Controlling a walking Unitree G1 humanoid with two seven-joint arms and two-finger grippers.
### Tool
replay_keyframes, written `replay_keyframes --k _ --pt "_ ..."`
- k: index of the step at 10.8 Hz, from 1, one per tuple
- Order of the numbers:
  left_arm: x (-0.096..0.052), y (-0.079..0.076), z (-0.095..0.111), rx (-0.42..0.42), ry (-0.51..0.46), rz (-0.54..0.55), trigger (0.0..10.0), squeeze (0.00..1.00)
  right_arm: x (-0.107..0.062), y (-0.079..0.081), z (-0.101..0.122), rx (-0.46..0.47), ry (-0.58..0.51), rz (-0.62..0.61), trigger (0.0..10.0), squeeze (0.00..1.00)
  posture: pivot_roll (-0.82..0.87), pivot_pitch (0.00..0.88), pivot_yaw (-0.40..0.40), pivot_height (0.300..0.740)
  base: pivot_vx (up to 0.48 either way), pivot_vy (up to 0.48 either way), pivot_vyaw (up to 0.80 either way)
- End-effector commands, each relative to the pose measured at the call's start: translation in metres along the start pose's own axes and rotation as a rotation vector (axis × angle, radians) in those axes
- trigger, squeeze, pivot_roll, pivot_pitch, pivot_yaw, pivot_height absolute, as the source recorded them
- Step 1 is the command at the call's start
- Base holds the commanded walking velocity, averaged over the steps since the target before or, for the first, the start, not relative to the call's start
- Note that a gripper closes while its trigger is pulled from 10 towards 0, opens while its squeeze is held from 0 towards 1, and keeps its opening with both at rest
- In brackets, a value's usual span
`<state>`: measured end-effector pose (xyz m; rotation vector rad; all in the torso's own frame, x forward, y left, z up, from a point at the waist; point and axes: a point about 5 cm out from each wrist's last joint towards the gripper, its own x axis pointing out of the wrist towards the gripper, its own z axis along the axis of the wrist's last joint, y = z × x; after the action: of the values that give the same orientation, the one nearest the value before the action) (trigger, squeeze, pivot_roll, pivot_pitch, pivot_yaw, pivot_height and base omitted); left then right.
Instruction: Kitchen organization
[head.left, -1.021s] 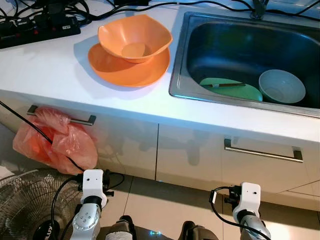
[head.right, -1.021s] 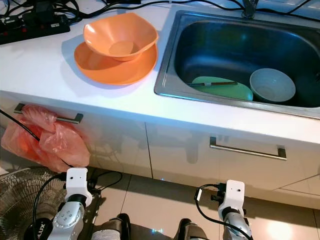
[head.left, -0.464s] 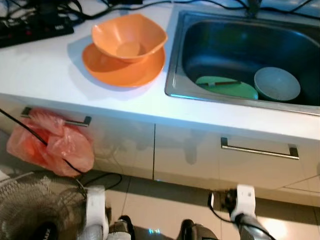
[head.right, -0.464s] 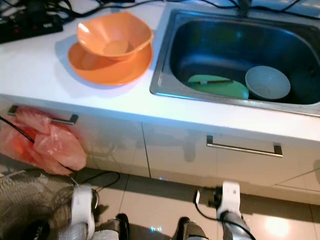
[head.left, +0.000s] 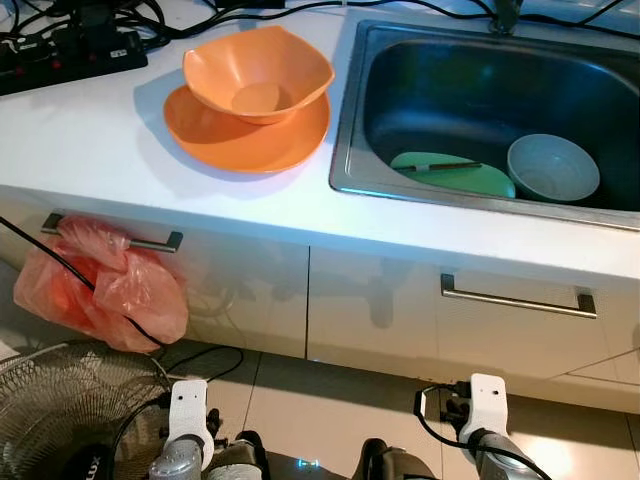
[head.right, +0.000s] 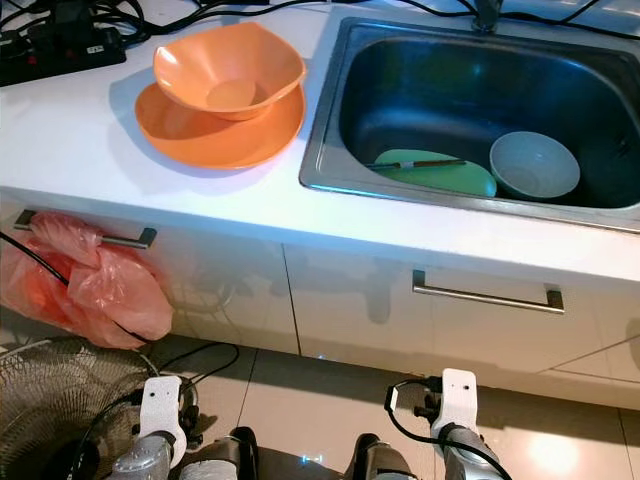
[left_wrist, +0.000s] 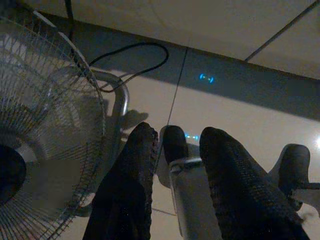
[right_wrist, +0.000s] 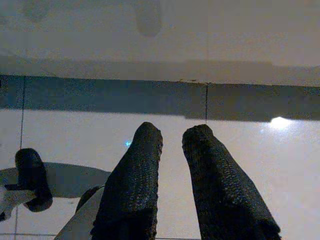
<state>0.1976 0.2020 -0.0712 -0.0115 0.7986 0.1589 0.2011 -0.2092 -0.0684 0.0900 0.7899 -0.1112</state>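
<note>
Both grippers seemingly ajar, empty.

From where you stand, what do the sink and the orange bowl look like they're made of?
Sink: likely stainless steel, brushed grey with bright reflections along its rim. Orange bowl: probably plastic or melamine, with uniform matte colour, thin walls and a soft sheen; ceramic can't be ruled out.

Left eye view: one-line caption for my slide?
Orange bowl on orange plate beside sink holding green plate and grey bowl.

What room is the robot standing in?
Most likely a home kitchen: a steel sink holds a pale bowl and green plate, and an orange bowl sits on the white counter.
</note>
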Motion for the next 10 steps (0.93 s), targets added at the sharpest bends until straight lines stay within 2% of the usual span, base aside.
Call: replay_keyframes --k 1,4,6,10 --pt "-0.0014 0.0024 -0.0057 0.002 0.02 0.005 10.0 0.0 -0.0023 -0.0026 -0.0084 0.004 0.032 -0.006 10.0 0.0 0.1 0.205 -0.007 0.74 0.0 0.0 0.0" --pt "-0.0001 -0.0018 -0.0015 0.015 0.009 -0.005 10.0 0.0 -0.0025 -0.0023 -0.0097 0.002 0.041 -0.007 10.0 0.0 0.1 0.202 -0.005 0.74 0.0 0.0 0.0" --pt "0.0001 -0.0013 0.0033 0.012 -0.031 -0.001 10.0 0.0 -0.0032 -0.0032 -0.0097 0.025 0.02 -0.024 10.0 0.0 0.1 0.208 -0.005 0.74 0.0 0.0 0.0" --pt "0.0001 -0.0013 0.0033 0.012 -0.031 -0.001 10.0 0.0 -0.0032 -0.0032 -0.0097 0.025 0.02 -0.024 10.0 0.0 0.1 0.208 -0.005 0.74 0.0 0.0 0.0"
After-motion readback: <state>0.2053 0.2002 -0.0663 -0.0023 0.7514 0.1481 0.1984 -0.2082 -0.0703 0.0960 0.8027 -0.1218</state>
